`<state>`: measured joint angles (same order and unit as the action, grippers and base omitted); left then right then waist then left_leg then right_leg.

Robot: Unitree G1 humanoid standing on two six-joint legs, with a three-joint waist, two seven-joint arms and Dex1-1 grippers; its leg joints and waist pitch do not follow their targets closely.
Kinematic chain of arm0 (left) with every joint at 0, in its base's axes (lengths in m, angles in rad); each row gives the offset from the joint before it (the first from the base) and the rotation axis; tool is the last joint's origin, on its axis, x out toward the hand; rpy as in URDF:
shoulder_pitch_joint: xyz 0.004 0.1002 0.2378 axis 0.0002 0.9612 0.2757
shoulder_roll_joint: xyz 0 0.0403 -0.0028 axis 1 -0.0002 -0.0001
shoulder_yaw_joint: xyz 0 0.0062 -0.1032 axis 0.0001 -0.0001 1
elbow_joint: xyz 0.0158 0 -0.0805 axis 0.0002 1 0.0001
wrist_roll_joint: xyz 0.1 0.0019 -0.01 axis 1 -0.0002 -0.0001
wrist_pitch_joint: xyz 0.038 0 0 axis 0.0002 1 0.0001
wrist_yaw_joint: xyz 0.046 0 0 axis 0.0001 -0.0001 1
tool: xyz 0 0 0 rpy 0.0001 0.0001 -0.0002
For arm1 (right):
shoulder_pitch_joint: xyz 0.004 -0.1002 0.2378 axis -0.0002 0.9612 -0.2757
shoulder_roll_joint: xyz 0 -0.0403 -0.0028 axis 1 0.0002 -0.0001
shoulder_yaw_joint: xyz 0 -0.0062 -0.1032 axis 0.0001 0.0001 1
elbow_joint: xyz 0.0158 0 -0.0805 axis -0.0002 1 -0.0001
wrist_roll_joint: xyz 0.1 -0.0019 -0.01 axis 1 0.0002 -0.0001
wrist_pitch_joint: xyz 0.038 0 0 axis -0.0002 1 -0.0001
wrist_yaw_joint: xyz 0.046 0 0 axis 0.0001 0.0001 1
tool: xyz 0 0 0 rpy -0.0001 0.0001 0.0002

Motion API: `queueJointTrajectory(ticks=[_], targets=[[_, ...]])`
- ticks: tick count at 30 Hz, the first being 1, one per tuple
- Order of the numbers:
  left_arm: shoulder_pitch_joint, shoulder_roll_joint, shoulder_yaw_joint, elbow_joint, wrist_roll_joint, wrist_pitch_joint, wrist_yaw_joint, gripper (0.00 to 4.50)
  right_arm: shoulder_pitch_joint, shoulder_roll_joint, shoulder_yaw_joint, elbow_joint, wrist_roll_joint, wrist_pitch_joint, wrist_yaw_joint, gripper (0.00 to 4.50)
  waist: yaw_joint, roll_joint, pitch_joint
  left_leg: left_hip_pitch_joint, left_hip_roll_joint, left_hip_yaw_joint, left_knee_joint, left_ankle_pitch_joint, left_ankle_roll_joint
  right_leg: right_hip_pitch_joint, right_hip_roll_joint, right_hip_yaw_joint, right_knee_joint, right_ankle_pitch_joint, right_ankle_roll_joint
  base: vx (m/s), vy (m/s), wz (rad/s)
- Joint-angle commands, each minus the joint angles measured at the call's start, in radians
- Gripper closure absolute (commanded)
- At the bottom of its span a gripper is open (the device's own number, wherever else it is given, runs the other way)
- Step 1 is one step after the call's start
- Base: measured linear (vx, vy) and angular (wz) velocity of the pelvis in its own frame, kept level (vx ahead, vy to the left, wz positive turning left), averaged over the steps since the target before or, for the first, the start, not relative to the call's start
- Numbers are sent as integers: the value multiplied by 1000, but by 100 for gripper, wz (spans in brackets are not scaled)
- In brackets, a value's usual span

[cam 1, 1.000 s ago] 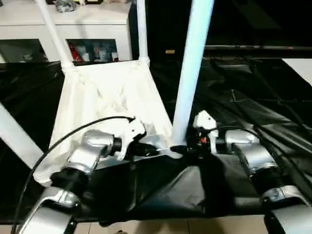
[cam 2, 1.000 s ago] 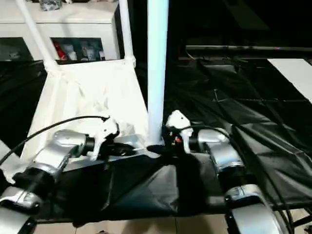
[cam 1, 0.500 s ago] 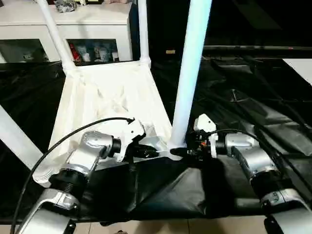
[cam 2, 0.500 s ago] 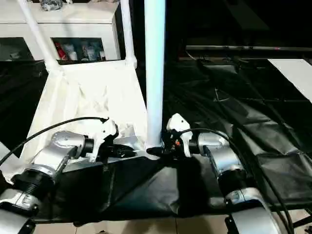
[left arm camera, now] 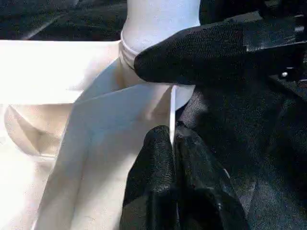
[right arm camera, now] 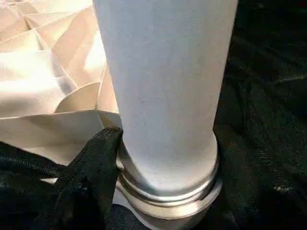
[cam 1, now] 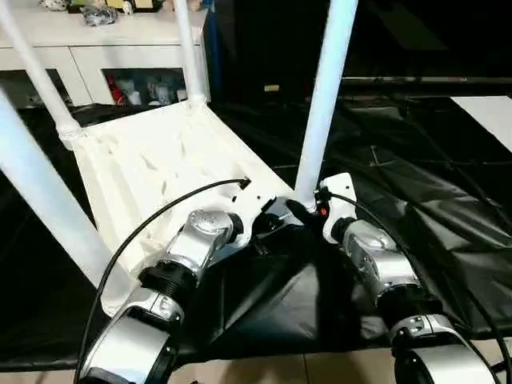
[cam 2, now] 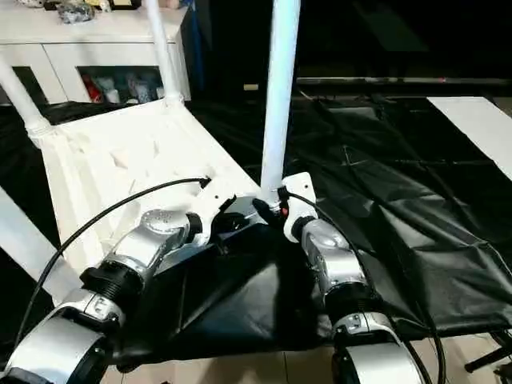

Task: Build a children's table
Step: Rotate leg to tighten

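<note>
The white tabletop [cam 1: 152,160] lies upside down on a black sheet, ribs up, with white legs standing in its corner sockets. The near-right leg [cam 1: 324,104] rises between my two grippers. My right gripper [cam 1: 308,210] is closed round this leg's base; one finger [right arm camera: 93,177] presses the ringed collar just above the socket. My left gripper [left arm camera: 171,143] is shut on the thin rim of the tabletop right beside that socket. The right gripper's finger [left arm camera: 201,52] lies across the leg base in the left wrist view.
Other legs stand at the far left [cam 1: 36,72], far right [cam 1: 188,48] and near left [cam 1: 48,200] corners. A white cabinet [cam 1: 104,40] stands behind. The crumpled black sheet [cam 1: 416,176] spreads to the right, and floor tiles [cam 1: 256,372] show at the front.
The table has turned counter-clockwise. My right gripper has come in against the leg's base and its jaws have narrowed a little. The left gripper keeps its pinch on the rim.
</note>
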<state>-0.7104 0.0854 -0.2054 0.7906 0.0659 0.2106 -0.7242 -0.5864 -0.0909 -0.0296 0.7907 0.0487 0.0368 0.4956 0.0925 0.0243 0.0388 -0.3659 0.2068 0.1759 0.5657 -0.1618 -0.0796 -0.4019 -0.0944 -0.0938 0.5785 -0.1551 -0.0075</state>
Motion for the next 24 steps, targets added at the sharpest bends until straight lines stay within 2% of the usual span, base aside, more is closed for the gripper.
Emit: queueJointTrajectory(ticks=[1, 3, 5, 7, 9, 10, 13, 15, 16, 18, 22, 24], targets=[[3, -13, -9, 16, -15, -41, -1, 450, -1, 59, 88, -57, 39, -16, 164, 111, 3, -20, -58, 6, 16, -3, -63, -269, 55, 45, -55, 39, -82, -403, -134, 0, 0, 0], [16, 17, -13, -2, -24, -51, -55, 450, -6, 11, 89, -67, 51, -16, 242, 109, 5, -25, -59, 5, 15, -1, -61, -266, 70, 48, -56, 38, -81, -387, -143, 0, 0, 0], [23, 31, -14, -15, -29, -57, -82, 450, -10, -12, 91, -69, 54, -14, 278, 102, 7, -22, -59, 5, 17, 0, -61, -257, 73, 47, -56, 39, -79, -380, -147, 0, 0, 0], [38, 58, -15, -44, -41, -58, -137, 450, -13, -59, 103, -77, 56, -7, 355, 67, 10, -21, -60, 4, 21, -2, -61, -239, 74, 49, -57, 38, -74, -352, -162, 0, 0, 0], [67, 105, -18, -102, -73, -66, -261, 450, -11, -136, 136, -96, 37, -18, 475, 63, 13, -21, -60, 2, 24, -2, -61, -233, 77, 53, -54, 37, -67, -321, -175, 0, 0, 0], [69, 109, -18, -107, -76, -66, -272, 450, -10, -142, 138, -97, 36, -19, 485, 58, 11, -20, -60, -1, 23, 0, -59, -231, 83, 54, -52, 37, -65, -302, -180, 0, 0, 0], [96, 150, -23, -163, -114, -62, -389, 450, -4, -194, 161, -112, 23, -31, 575, 58, 15, -18, -59, 5, 25, 1, -58, -233, 82, 49, -56, 39, -67, -316, -186, 0, 0, 0], [116, 185, -33, -205, -140, -54, -471, 450, -4, -224, 174, -111, 14, -37, 624, 58, 19, -16, -62, 4, 28, 0, -59, -225, 78, 49, -55, 40, -60, -297, -199, 0, 0, 0], [121, 194, -34, -212, -144, -56, -485, 450, -4, -230, 174, -107, 12, -42, 635, 58, 20, -17, -61, 5, 29, 1, -59, -226, 77, 47, -55, 41, -59, -289, -202, 0, 0, 0], [127, 203, -30, -216, -148, -56, -498, 450, -5, -234, 174, -102, 25, -41, 659, 58, 27, -14, -61, 13, 30, 6, -57, -229, 77, 41, -51, 43, -56, -256, -220, 0, 0, 0], [139, 213, -20, -234, -154, -41, -515, 450, 2, -239, 181, -113, 45, -27, 691, 75, 29, -16, -61, 7, 29, 3, -59, -230, 71, 48, -53, 43, -53, -252, -217, 0, 0, 0], [142, 215, -20, -240, -154, -39, -516, 450, 4, -236, 188, -106, 39, -36, 692, 105, 30, -16, -62, 8, 28, 4, -58, -225, 69, 48, -54, 44, -54, -255, -214, 0, 0, 0]])
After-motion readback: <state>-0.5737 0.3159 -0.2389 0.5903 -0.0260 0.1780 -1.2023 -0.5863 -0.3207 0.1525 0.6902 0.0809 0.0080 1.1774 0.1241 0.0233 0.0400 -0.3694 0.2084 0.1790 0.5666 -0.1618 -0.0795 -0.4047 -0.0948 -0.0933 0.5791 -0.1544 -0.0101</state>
